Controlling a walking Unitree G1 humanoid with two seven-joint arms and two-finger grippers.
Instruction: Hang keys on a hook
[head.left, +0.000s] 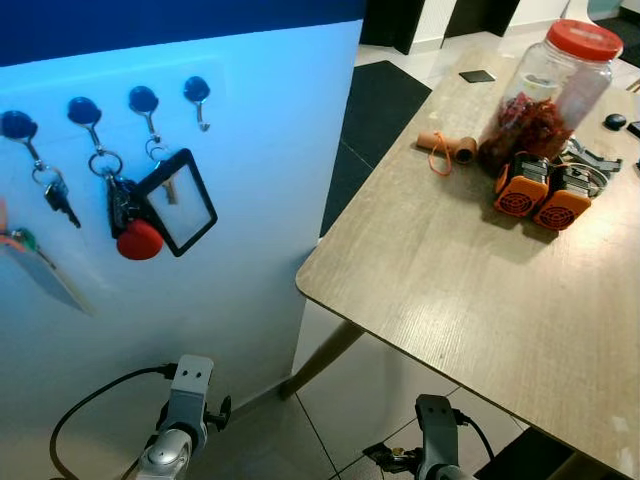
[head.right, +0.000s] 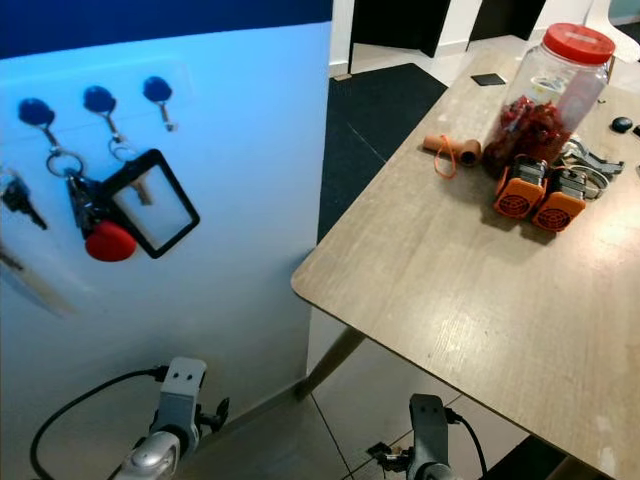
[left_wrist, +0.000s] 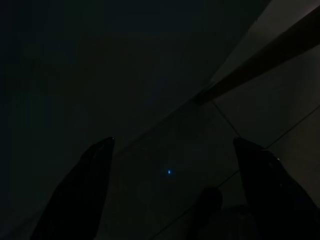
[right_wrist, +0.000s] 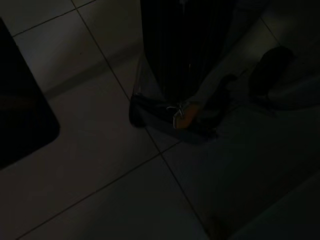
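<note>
Several blue hooks sit in a row on the white board (head.left: 240, 130). The rightmost hook (head.left: 197, 92) is bare. The others carry a small key (head.left: 55, 197), a bunch with a red fob (head.left: 138, 240) and a black-framed card holder (head.left: 178, 202). Both arms hang low; the left arm (head.left: 185, 410) and right arm (head.left: 435, 445) show at the bottom edge. In the dark right wrist view, my right gripper (right_wrist: 177, 107) is shut on a clear sleeve with a key ring and orange tag (right_wrist: 184, 118), above the floor tiles. My left gripper (left_wrist: 175, 145) is open and holds nothing.
A wooden table (head.left: 450, 270) stands to the right, its corner near the board. On it are a red-lidded jar (head.left: 545, 90), two orange devices (head.left: 540, 195) and a cardboard tube (head.left: 445, 145). A dark mat (head.left: 375, 120) lies beyond on the tiled floor.
</note>
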